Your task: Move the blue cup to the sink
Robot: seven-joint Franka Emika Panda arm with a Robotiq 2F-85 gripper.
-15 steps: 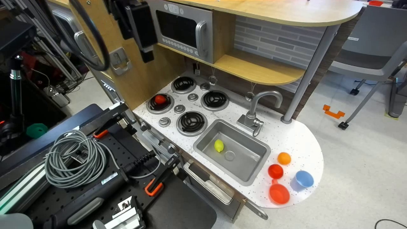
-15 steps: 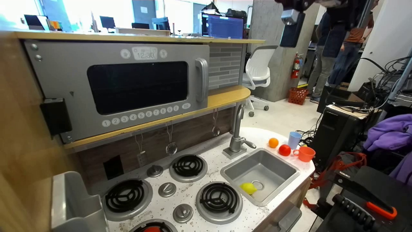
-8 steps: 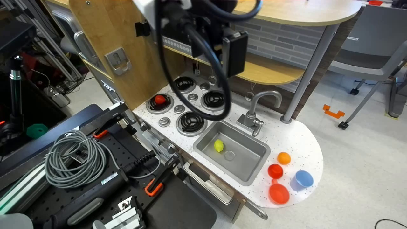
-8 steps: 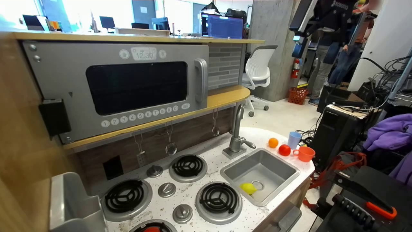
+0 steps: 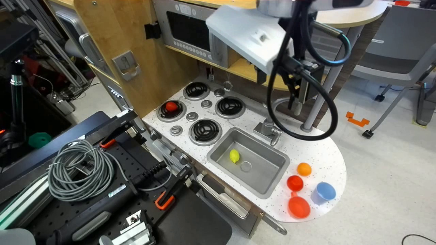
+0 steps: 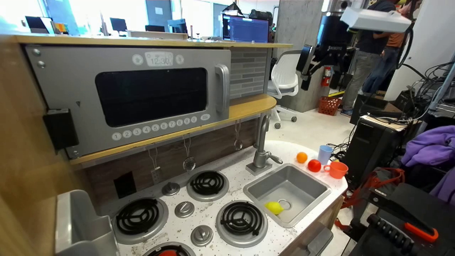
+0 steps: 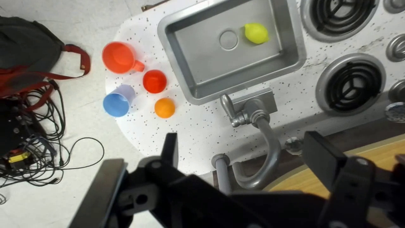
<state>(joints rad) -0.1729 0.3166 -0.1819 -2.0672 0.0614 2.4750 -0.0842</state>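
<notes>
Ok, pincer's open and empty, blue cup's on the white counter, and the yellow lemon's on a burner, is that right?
Not quite: the yellow lemon is in the sink, as the wrist view shows. The rest is right: the pincer is open and empty, and the blue cup is on the white counter.

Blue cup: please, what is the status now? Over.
Gripper open, empty. Blue cup upright on counter, not in sink. Round red thing between cup and sink, possibly blocking.
</notes>
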